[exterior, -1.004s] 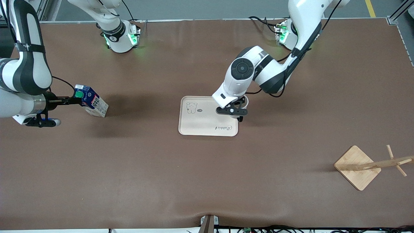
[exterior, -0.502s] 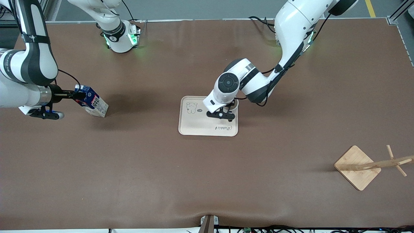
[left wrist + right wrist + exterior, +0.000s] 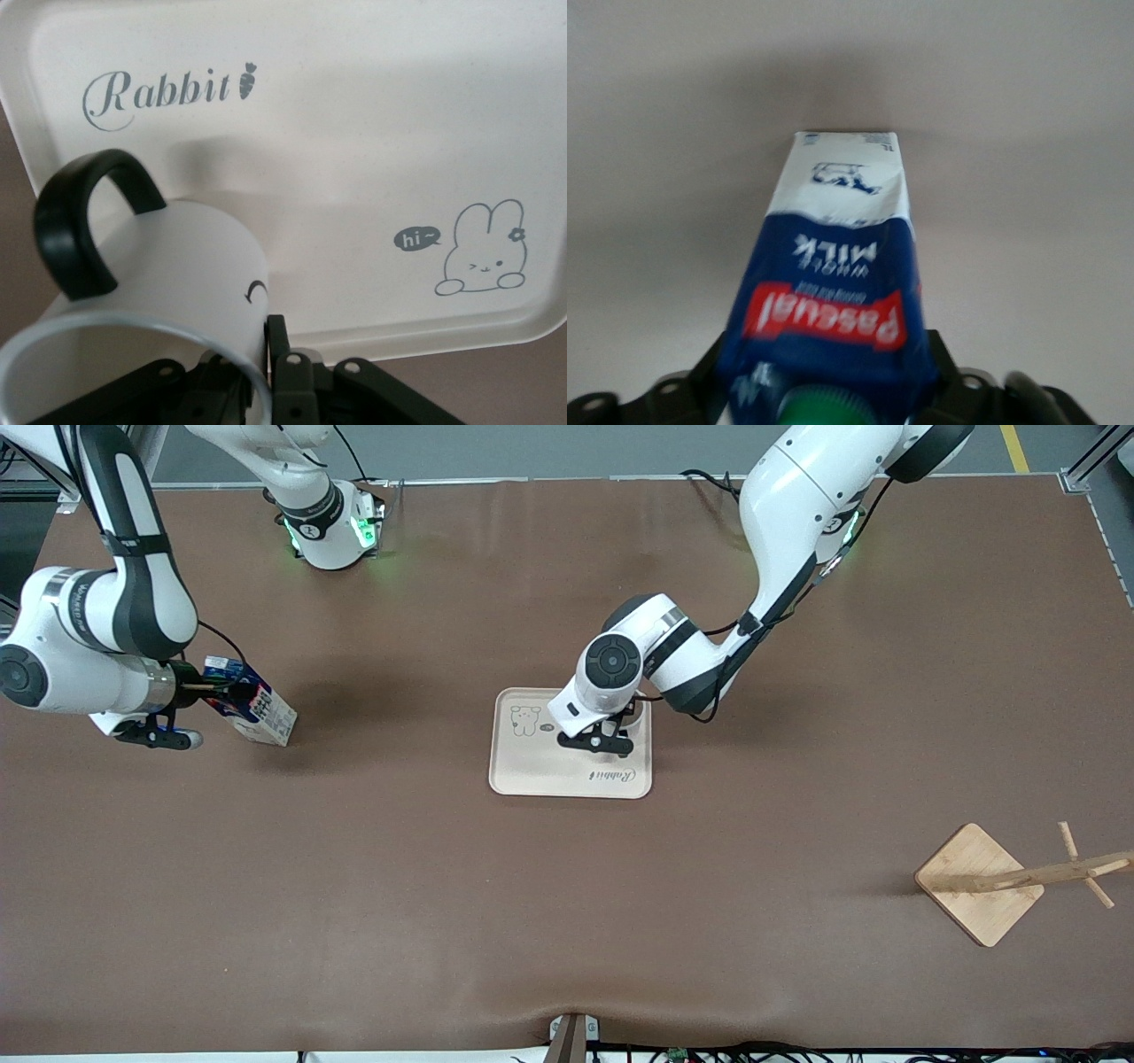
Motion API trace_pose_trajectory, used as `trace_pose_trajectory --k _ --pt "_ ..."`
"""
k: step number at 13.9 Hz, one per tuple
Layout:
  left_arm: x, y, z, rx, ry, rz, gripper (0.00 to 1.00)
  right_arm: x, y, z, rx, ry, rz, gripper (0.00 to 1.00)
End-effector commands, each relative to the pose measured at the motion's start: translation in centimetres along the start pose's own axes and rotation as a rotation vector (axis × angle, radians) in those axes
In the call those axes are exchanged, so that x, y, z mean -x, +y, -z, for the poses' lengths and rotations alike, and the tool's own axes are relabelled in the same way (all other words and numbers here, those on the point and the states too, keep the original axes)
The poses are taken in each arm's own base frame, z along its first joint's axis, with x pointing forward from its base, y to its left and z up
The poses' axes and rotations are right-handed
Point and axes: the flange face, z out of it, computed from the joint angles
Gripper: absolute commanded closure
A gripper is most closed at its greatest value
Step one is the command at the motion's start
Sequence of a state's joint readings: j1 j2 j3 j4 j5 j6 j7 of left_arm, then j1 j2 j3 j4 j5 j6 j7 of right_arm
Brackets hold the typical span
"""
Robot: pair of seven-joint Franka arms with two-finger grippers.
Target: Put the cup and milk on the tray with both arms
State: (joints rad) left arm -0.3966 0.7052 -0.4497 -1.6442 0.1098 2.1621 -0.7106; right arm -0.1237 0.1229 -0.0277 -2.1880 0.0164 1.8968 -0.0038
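**Cup over the tray, milk in the jaws at the right arm's end**

The cup (image 3: 151, 292) hangs tilted over the tray (image 3: 532, 775), its black handle (image 3: 84, 221) toward the "Rabbit" script and only a sliver of its smiley showing! From the front camera the cup is almost wholly hidden under the left arm's wrist; whether its base touches the tray I cannot tell. The left gripper (image 3: 611, 737) is clenched on the cup's rim, one finger inside the wall and one outside, as its wrist view shows, with the fingertips themselves cut off at the frame's edge.

Over at the right arm's end of the brown surface (image 3: 567, 921), the milk (image 3: 257, 708) stands upright, well apart from the tray. The right gripper (image 3: 232, 687) sits around its dark blue top, a finger on each side near the green cap (image 3: 819, 409), which is cut off in the wrist view. Whether the fingers actually press the carton is hard to make out.

Compared with a second ago, the left arm has carried the cup from the tray's edge inward over the tray, and the right gripper has slid forward from just short of the carton to around its top.

A wooden stand (image 3: 979, 881) lies at the left arm's end, nearer the front camera, partly cut off.
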Motion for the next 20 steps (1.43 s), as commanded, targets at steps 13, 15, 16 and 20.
trace_pose_trajectory --k 13,15,16,20 --pt "-3.4 -10.8 24.2 -0.039 0.125 0.199 0.0 2.5 -13.6 14.5 -0.056 -0.247 0.075 1.0" --pt "-4.0 -16.1 27.5 -0.039 0.144 0.283 0.0 1.8 -15.4 14.0 -0.071 -0.256 0.095 1.0" --pt "-4.0 -18.5 29.1 -0.038 0.155 0.32 0.0 0.9 -16.3 13.5 -0.097 -0.268 0.1 1.0" --pt "-4.2 -27.2 33.9 -0.018 0.22 0.453 0.0 -3.4 -22.9 11.1 -0.187 -0.326 0.047 1.0"
